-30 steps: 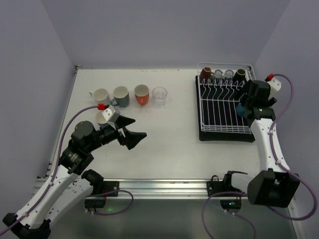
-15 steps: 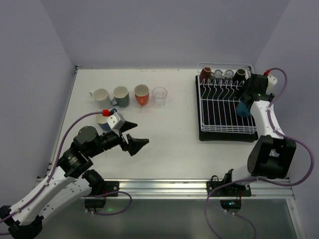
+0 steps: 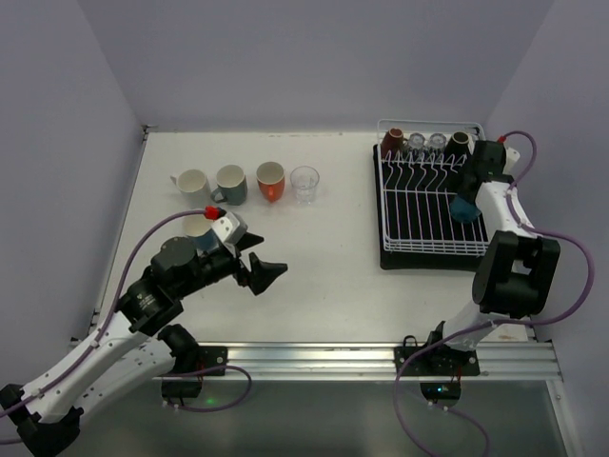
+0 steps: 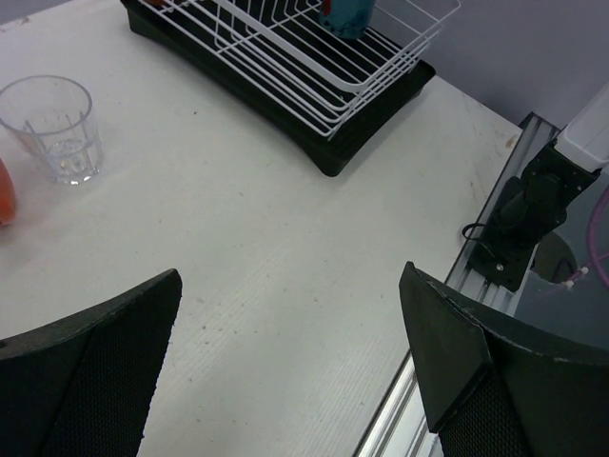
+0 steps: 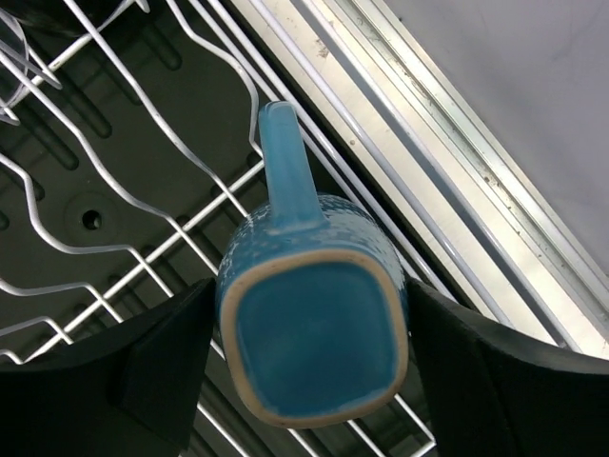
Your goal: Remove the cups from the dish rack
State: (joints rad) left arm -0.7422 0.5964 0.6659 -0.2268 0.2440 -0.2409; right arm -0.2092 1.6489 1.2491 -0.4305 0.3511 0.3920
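The white wire dish rack sits on its black drip tray at the right. An upside-down blue mug stands at the rack's right rim. My right gripper is over it, with a finger pressed on each side. Two dark brown cups and two clear glasses stand along the rack's back row. My left gripper is open and empty above the bare table. Cream, grey and orange cups and a clear glass stand in a row on the table.
A light blue cup is partly hidden behind my left wrist. The aluminium rail runs along the near table edge. The right wall stands close behind the rack. The left wrist view shows the glass and the rack ahead.
My left gripper has moved slightly to the right and lowered toward the table centre. My right arm has swung its elbow in toward the rack while its gripper has come down onto the blue mug.
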